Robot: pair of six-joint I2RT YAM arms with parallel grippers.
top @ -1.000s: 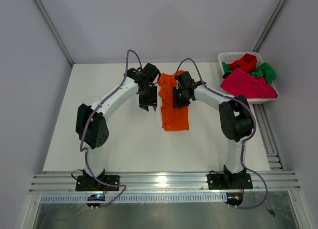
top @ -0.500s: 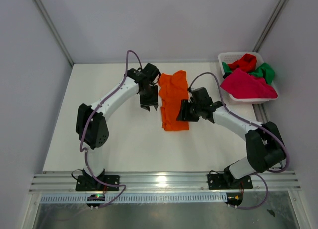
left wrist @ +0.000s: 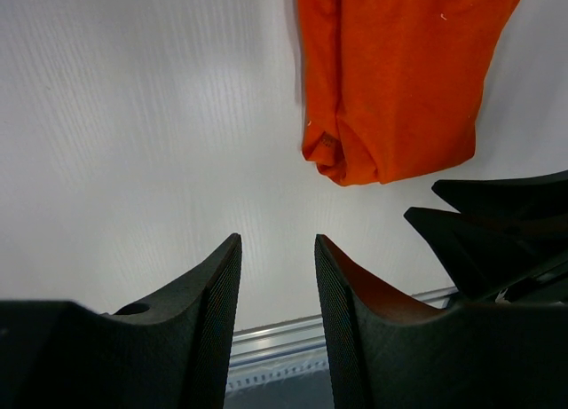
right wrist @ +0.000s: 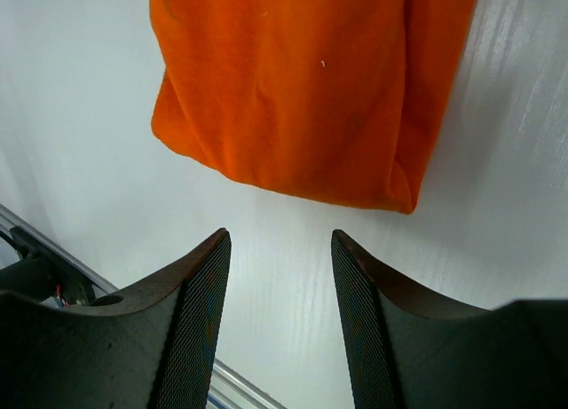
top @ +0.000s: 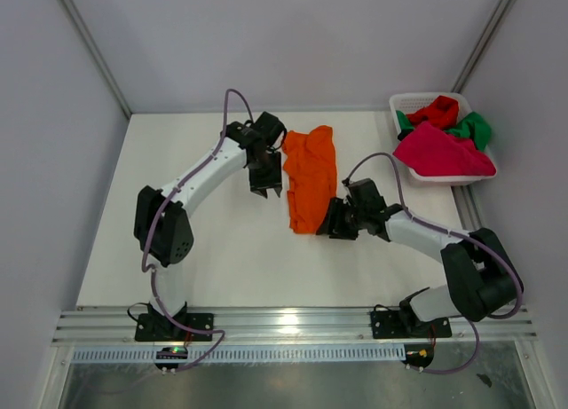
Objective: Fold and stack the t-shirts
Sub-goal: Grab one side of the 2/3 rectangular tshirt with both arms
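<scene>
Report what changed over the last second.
The right gripper drew back from over the orange t-shirt toward its base, jaws opening and holding nothing. The shirt's far end now lies flat. The left gripper, beside the shirt's left edge, and the t-shirts in the basket stayed put.

There are 4 t-shirts: 1 orange t-shirt (top: 311, 174), 1 red t-shirt (top: 437, 110), 1 green t-shirt (top: 474, 128) and 1 magenta-pink t-shirt (top: 439, 153). There is 1 white basket (top: 398, 100), 1 table (top: 222, 249) and 2 grippers: the left gripper (top: 266, 193) and the right gripper (top: 327, 227).
</scene>
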